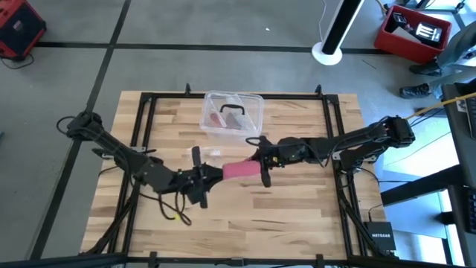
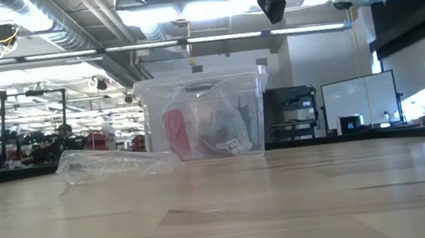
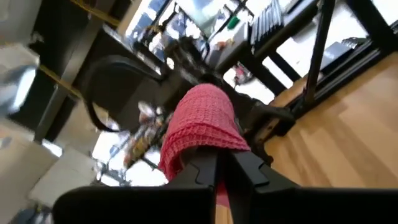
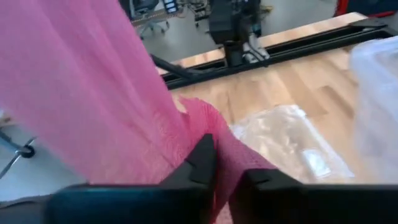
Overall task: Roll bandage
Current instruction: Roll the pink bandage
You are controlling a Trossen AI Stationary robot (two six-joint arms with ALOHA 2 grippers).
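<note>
Two grippers meet over the middle of the wooden table (image 1: pixel 297 216), with the bandage (image 1: pixel 239 169) stretched between them and lifted clear of the boards. The left gripper (image 1: pixel 212 174) comes in from ten o'clock, its fingers pinched tight on the near end of the pink strip, which drapes over them in the left wrist view. The right gripper (image 1: pixel 262 167) reaches in from three o'clock, its fingers nearly closed with the fabric caught between them; the cloth fills much of the right wrist view.

Just beyond the bandage, toward twelve o'clock, stands a clear plastic box (image 1: pixel 233 114) holding something red and a dark item, apart from both grippers. A crumpled clear wrapper (image 2: pixel 115 162) lies on the boards beside the box, on its left in the low view, nothing resting on it. Nothing stands between the arms and the strip.

The table is pale butcher-block planking edged by a black metal frame (image 1: pixel 141 112). Around it is grey concrete floor; a red bin (image 1: pixel 413 31) sits at one o'clock, a white stand (image 1: pixel 331 37) near it, and a red case (image 1: pixel 18 30) at ten o'clock
</note>
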